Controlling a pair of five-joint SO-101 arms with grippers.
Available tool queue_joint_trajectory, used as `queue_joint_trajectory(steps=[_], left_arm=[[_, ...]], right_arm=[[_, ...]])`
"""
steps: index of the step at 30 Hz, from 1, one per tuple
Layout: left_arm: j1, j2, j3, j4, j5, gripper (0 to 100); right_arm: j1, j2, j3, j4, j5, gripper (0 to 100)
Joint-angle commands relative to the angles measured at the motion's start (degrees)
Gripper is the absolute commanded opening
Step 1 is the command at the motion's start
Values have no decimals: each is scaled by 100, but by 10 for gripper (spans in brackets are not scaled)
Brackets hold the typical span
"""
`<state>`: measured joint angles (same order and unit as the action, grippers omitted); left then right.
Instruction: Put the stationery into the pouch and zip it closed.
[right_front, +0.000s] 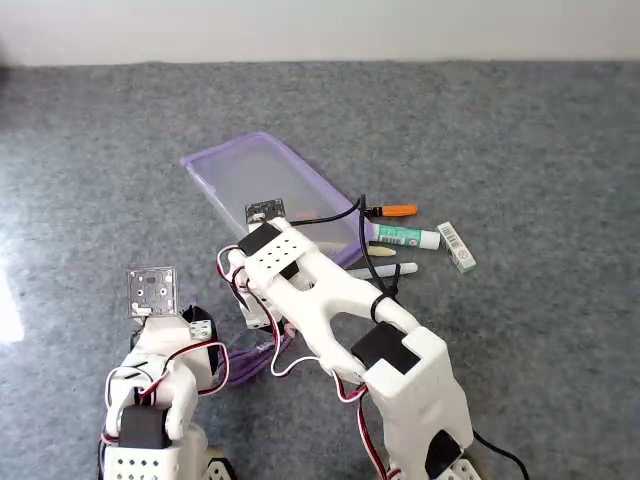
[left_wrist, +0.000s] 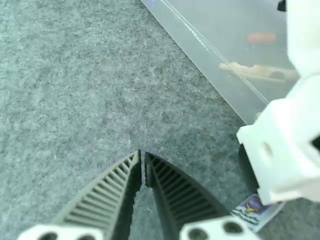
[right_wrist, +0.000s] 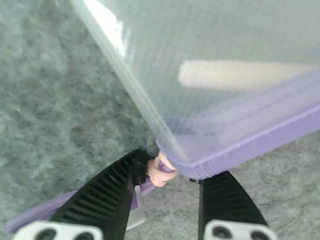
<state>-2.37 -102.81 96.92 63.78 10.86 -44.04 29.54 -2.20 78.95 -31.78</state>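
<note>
Purple translucent pouch (right_front: 250, 175) lies flat on the grey carpet (right_front: 520, 130). The right arm (right_front: 330, 300) reaches over its near corner. Right gripper (right_wrist: 175, 167) brackets that corner, fingers spread. The pinkish zip pull (right_wrist: 160, 171) touches one finger and the other is apart, so no grasp yet.

Left gripper (left_wrist: 142, 160) is clenched on nothing and hangs over bare carpet near the pouch's long edge.

Stationery sits outside, just beside the pouch: orange marker (right_front: 397, 210), green-and-white tube (right_front: 408, 238), white pen (right_front: 388, 270), small labelled block (right_front: 456, 247). A pale pen-like shape (right_wrist: 240, 75) shows through the pouch wall; can't tell if it's inside or behind.

Step in hand, my read: take the zip pull to open the pouch, since the items aren't loaded.

To do it well:
- Centre the pull between both pads before closing, not on one finger.
- Pinch the bead, not the fabric corner.
- Drag straight along the zip line and stay low.
- The pouch is light and likely slides, so the left gripper should pin the long edge first.
</note>
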Motion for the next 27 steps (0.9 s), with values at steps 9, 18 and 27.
queue_joint_trajectory(steps=[9, 18, 27], left_arm=[[-26, -44, -40, 53, 44, 14], [-26, -44, -40, 53, 44, 14], [-26, -44, -40, 53, 44, 14]], right_arm=[[356, 48, -97, 760, -26, 9], [136, -1253, -88, 1719, 220, 9], [31, -2747, -79, 1956, 1099, 9]])
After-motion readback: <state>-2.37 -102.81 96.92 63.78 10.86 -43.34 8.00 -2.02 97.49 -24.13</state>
